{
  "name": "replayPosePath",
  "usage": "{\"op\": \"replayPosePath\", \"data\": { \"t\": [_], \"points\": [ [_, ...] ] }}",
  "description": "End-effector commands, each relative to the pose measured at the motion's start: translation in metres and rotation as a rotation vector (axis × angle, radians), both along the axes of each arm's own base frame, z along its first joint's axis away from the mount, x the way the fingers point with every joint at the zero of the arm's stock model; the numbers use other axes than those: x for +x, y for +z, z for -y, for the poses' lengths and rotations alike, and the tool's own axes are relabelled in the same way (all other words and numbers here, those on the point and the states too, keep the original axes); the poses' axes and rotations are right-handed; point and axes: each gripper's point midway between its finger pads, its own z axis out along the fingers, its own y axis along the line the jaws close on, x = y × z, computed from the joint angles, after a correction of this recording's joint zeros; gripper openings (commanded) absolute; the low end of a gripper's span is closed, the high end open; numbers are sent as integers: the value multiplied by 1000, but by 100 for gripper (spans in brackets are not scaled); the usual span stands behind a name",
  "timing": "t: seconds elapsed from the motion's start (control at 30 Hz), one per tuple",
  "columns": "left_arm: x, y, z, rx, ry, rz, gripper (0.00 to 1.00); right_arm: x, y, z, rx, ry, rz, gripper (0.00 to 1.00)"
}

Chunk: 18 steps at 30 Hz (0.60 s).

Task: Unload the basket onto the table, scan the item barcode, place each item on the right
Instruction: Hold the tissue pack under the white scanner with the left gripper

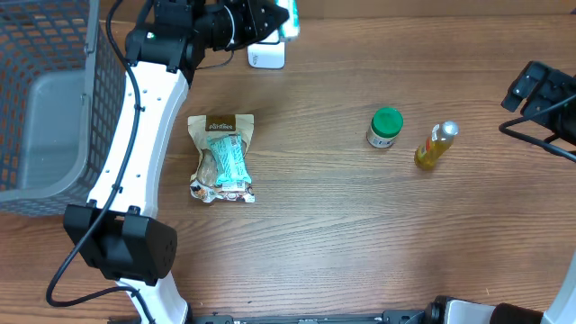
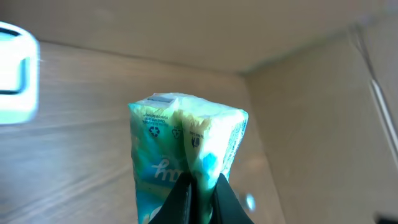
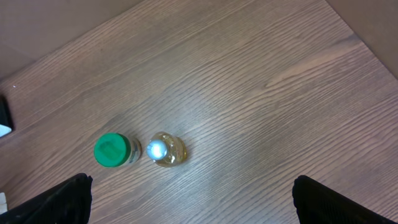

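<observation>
The item, a green and teal soft packet point(image 2: 186, 140), is pinched at its lower part by my left gripper point(image 2: 202, 182), which is shut on it. Small printed symbols show on its face, but the barcode is hidden in these views. From overhead, the left gripper point(image 1: 273, 16) holds the packet point(image 1: 291, 20) at the table's far edge, just above the white scanner point(image 1: 266, 56). The scanner point(image 2: 15, 74) sits at the left edge of the left wrist view. My right gripper point(image 3: 194, 202) is open over bare wood, its fingers point(image 3: 65, 199) wide apart and holding nothing.
A brown-topped snack bag point(image 1: 222, 157) lies left of centre. A green-lidded jar point(image 1: 385, 126) and a yellow bottle point(image 1: 436, 146) stand at the right, left of the right arm point(image 1: 540, 90). A grey wire basket point(image 1: 45, 99) fills the left side.
</observation>
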Motion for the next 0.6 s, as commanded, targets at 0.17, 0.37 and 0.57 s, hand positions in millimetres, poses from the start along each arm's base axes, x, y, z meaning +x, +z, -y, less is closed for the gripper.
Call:
{"op": "replayPosePath", "data": {
  "t": [0.17,0.37,0.57],
  "points": [
    [59,-29,9,-166,94,-57,4,0,1,1,-6,-1,3,100],
    [103,-76,7,-349,139,-172,4,0,1,1,-5,0,4,100],
    [135,-133,-20,-388,234,-235,4,0,1,1,-5,0,3,100]
  ]
}}
